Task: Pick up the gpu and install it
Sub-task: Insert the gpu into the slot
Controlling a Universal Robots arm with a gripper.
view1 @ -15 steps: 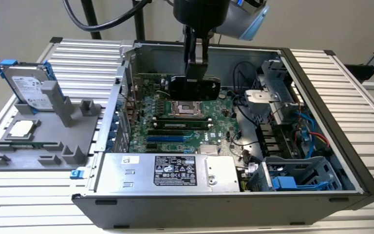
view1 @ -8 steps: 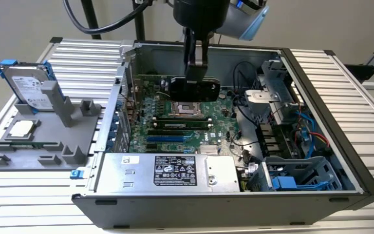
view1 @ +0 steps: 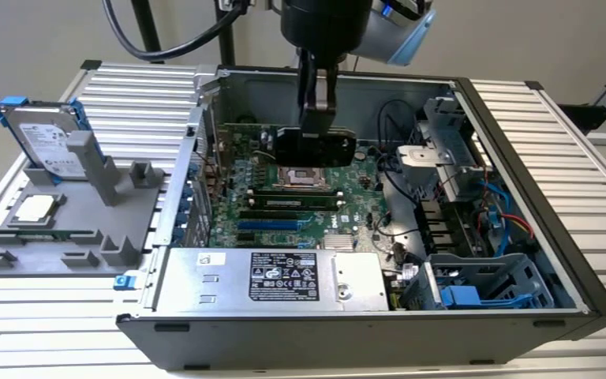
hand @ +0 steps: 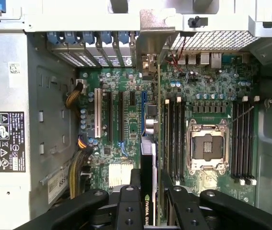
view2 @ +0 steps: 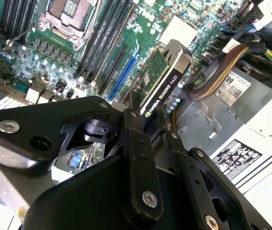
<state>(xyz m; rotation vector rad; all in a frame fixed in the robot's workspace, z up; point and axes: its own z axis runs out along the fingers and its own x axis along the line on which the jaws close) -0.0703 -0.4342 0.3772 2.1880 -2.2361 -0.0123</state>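
Inside the open case [view1: 555, 260], the gripper [hand: 147, 191], clamped on the gpu [view2: 160, 81], hangs over the motherboard [hand: 126, 120]; misalignment could jam it.

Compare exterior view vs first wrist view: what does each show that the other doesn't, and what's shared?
Exterior view: the grey fixture beside the case, with the hard drive standing in it, and the arm above the open case. First wrist view: the gpu's silver bracket at the rear slot openings, seen edge-on. Shared: the gripper shut on the gpu above the motherboard, the CPU socket, the power supply.
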